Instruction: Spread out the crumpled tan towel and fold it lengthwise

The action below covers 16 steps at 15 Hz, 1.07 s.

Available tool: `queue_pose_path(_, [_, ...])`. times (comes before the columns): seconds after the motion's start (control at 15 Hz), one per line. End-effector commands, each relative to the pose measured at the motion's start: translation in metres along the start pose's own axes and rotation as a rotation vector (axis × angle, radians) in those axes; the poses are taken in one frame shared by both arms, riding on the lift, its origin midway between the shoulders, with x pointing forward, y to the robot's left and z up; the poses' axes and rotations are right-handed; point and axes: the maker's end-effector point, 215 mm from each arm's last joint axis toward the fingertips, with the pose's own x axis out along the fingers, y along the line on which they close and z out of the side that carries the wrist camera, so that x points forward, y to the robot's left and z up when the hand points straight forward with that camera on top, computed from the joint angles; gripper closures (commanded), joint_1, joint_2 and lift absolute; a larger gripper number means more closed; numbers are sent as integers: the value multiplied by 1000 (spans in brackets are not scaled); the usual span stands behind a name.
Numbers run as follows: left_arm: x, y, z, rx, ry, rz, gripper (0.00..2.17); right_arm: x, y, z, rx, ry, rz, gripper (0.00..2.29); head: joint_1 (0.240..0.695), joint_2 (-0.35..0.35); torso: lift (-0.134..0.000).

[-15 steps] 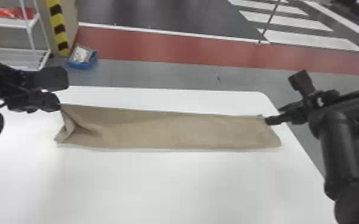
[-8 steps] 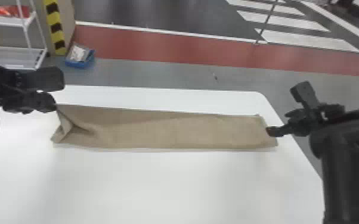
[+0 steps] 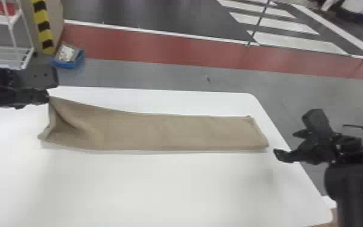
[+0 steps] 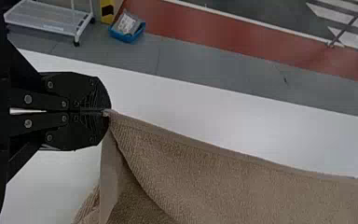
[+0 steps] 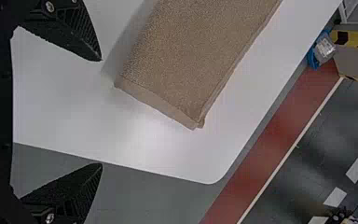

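Observation:
The tan towel (image 3: pixel 159 132) lies as a long folded strip across the table, its left end raised and creased. My left gripper (image 3: pixel 48 96) is at its back left corner; in the left wrist view, the left gripper (image 4: pixel 107 112) is shut on the corner of the towel (image 4: pixel 242 186), with a fold hanging below. Off the strip's right end is my right gripper (image 3: pixel 289 142), not touching it. In the right wrist view, the right gripper (image 5: pixel 101 112) stands wide open, nothing between its fingers, beside the flat end of the towel (image 5: pixel 182 60).
The white table (image 3: pixel 172 187) has its rounded back right corner near the towel's right end. On the floor behind are a blue bin (image 3: pixel 68 59) and a white shelf rack (image 3: pixel 6 52). Some tan material (image 3: pixel 334 219) shows beyond the table's front right corner.
My right gripper has let go of the towel's right end and moved off to the right and towards the front. The left end of the towel looks somewhat more lifted, still in my left gripper.

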Motion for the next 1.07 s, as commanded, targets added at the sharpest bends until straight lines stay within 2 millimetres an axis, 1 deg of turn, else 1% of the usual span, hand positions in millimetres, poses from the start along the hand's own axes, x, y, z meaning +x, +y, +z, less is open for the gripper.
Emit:
queue_pose_path(0.0, [6, -1, -2, -31, -1, 61, 36, 1, 6, -3, -2, 1, 12, 83, 695, -299, -124])
queue_pose_path(0.07, [6, 0, -8, -54, 12, 80, -2, 1, 7, -3, -2, -1, 15, 83, 695, -298, -124])
queue_pose_path(0.13, [4, 2, -8, -67, 5, 96, -2, 3, 10, -2, -1, -3, 20, 83, 695, -297, -124])
queue_pose_path(0.2, [4, 0, -12, -78, 5, 97, 12, 3, 12, -2, 3, -7, 26, 83, 695, -294, -124])
queue_pose_path(0.4, [-4, 1, -21, -94, 7, 128, 56, 7, 20, -2, -2, -4, 42, 83, 695, -281, -124])
queue_pose_path(0.47, [-11, 4, -30, -117, 11, 138, 60, 7, 22, -4, -1, -2, 46, 83, 695, -277, -124])
queue_pose_path(0.53, [-23, 6, -50, -175, 25, 161, 63, 7, 23, -5, -2, 0, 48, 83, 695, -274, -124])
queue_pose_path(0.6, [-35, 6, -62, -223, 16, 161, 66, 7, 25, -5, 5, -9, 53, 87, 695, -263, -124])
queue_pose_path(0.67, [-50, 1, -72, -298, -7, 155, 97, 6, 24, -7, 6, -15, 55, 87, 695, -253, -124])
queue_pose_path(0.73, [-61, -9, -80, -373, -32, 142, 151, 7, 25, -7, -3, -20, 58, 87, 695, -245, -124])
queue_pose_path(0.8, [-71, -23, -92, -492, -36, 121, 188, 8, 27, -8, -7, -22, 61, 87, 695, -235, -124])
queue_pose_path(0.87, [-79, -44, -105, -629, -30, 86, 211, 10, 30, -7, -6, -23, 66, 87, 695, -227, -124])
queue_pose_path(0.93, [-81, -70, -115, -775, -12, 44, 215, 11, 33, -6, -6, -25, 71, 87, 695, -214, -124])
queue_pose_path(1.0, [-84, -98, -114, -923, 2, -11, 215, 12, 36, -6, -7, -24, 75, 87, 695, -208, -124])
